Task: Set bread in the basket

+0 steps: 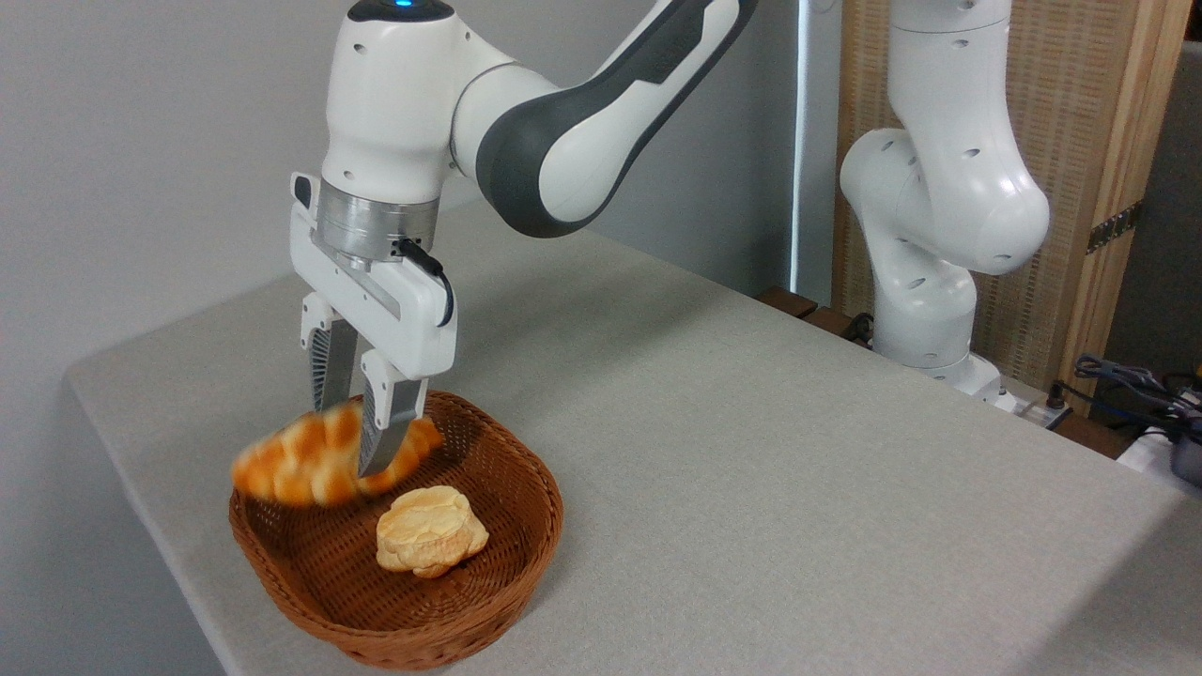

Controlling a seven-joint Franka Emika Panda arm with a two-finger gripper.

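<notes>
Two pieces of baked goods showed in the frame: the bread (310,460), a braided orange-golden loaf, and a pale round bun (430,530) lying on the floor of the basket (488,601). The gripper (355,451) hung pointing down over the basket's far left side, its two fingers opening around the middle of the loaf, one finger behind it and one in front. The loaf lay roughly level, tilted a little up to the right, and looked blurred, so its exact outline was hard to fix. Its left end reached out about over the basket's left rim; its right end sat over the interior. Whether its underside touched the rim or the weave could not be told; it seemed to be dropping just above them.

Judging by this, most of the task was done: the loaf was grasped, lifted and carried to the basket. The release was under way. The bun lay near, to the lower right of the loaf, apart from it, and left free floor on the left for the loaf. Since the left end overhung the rim, the release there might have left the loaf propped on the edge rather than lying fully inside. The table (751,451) around the basket was grey.
</notes>
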